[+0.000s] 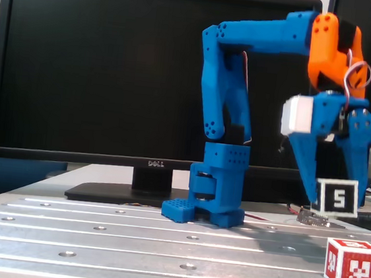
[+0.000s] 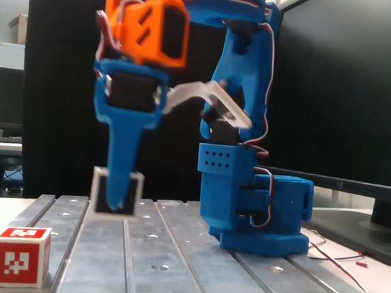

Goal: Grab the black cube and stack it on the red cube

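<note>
The black cube (image 1: pixel 337 197) with its "5" panel hangs above the metal table, held between the blue fingers of my gripper (image 1: pixel 337 200), which is shut on it. In the other fixed view the same black cube (image 2: pixel 128 193) shows partly behind a blue finger, the gripper (image 2: pixel 116 196) pointing straight down. The red cube (image 1: pixel 353 264) rests on the table at the lower right, below and slightly right of the held cube. In the other fixed view the red cube (image 2: pixel 21 255) sits at the lower left, left of and lower than the black cube.
The arm's blue base (image 1: pixel 213 195) stands mid-table in front of a black Dell monitor (image 1: pixel 113 71). The table is slotted aluminium (image 1: pixel 128 239). Red and white wires (image 2: pixel 350 259) trail off to the right of the base.
</note>
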